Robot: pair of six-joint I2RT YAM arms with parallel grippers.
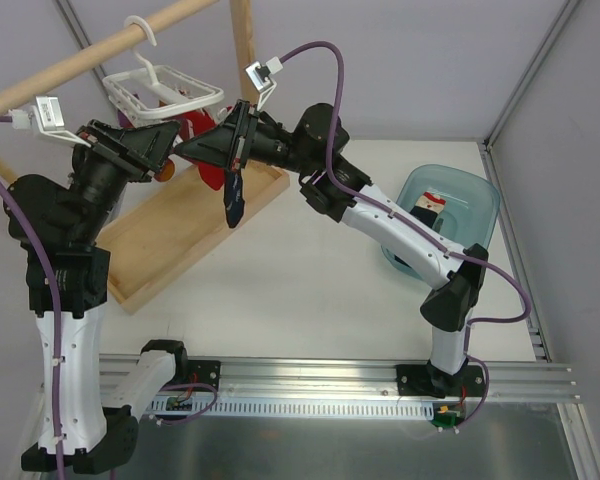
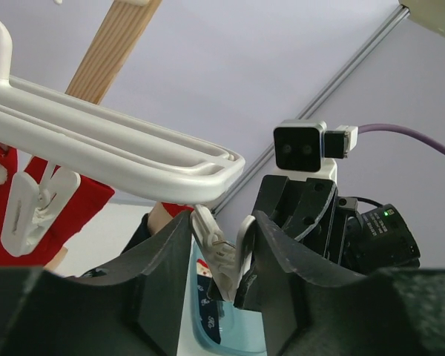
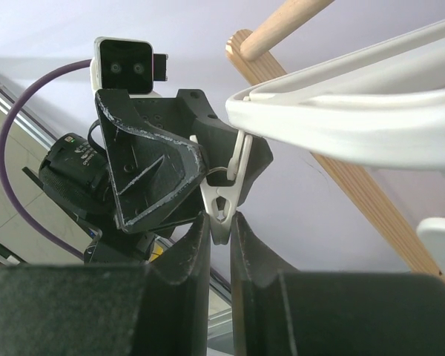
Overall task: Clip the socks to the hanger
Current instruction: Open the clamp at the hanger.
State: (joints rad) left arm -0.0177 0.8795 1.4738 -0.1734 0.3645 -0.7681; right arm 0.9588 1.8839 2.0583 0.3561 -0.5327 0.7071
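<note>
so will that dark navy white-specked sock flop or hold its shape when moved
Probably floppy: the dark navy white-specked sock hangs limp down from the hanger. Likely light, since a pinch at one end carries it. Its free end may sway near the white plastic clip in the left gripper.

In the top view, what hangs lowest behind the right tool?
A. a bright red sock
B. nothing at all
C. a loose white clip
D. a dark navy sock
D: a dark navy sock dangles straight down behind the right tool, above the wooden base.
</note>
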